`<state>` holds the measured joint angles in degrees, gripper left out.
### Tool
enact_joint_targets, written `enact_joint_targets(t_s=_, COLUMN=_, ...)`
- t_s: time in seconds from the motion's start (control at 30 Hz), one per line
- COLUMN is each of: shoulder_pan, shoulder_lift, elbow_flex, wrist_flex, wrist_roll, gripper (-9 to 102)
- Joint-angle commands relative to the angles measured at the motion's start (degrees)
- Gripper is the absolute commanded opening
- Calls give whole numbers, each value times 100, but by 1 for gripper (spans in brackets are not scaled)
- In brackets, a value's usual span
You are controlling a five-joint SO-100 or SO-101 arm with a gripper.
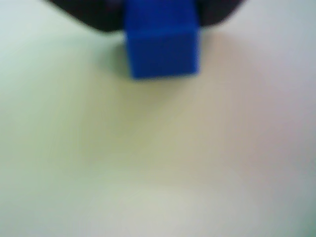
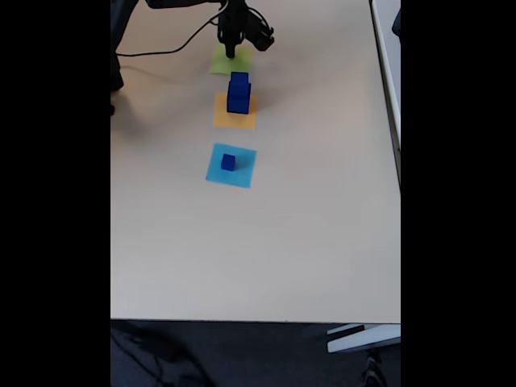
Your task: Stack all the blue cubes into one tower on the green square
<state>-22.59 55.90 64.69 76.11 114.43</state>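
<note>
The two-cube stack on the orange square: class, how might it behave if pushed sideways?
The stack is taller than wide, so it would probably tip or shed its top cube. Flat faces mean no rolling. The orange square beneath looks like thin paper and may slide along.

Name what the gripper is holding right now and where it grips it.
The gripper holds a blue cube, seen close up in the wrist view. Dark jaws flank its upper part on both sides; blur hides the exact contact. In the fixed view it hangs over the green square.
</note>
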Motion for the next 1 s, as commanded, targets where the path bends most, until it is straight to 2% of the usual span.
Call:
enact_joint_targets(t_s=0.0, shoulder_pan=79, shoulder_lift=650, elbow_flex=-519, wrist_flex=220, wrist_roll=-114, gripper=0)
enact_joint_targets(t_s=0.33, shoulder_pan=272, shoulder_lift=1652, elbow_flex=-475, wrist_flex=650, wrist_roll=-396, gripper=0)
enact_joint_targets(t_s=0.53, shoulder_pan=861, shoulder_lift=2215, elbow_flex=-492, wrist_flex=958, wrist_roll=-1318, gripper=0)
enact_joint_targets(t_s=0.73, shoulder_pan=1714, shoulder_lift=2707, elbow_flex=-185, wrist_flex=844, wrist_roll=-2487, gripper=0)
enact_joint_targets(t_s=0.97, shoulder_pan=2057, shoulder_lift=2918, elbow_flex=105, wrist_flex=844, wrist_roll=-2804, gripper=0)
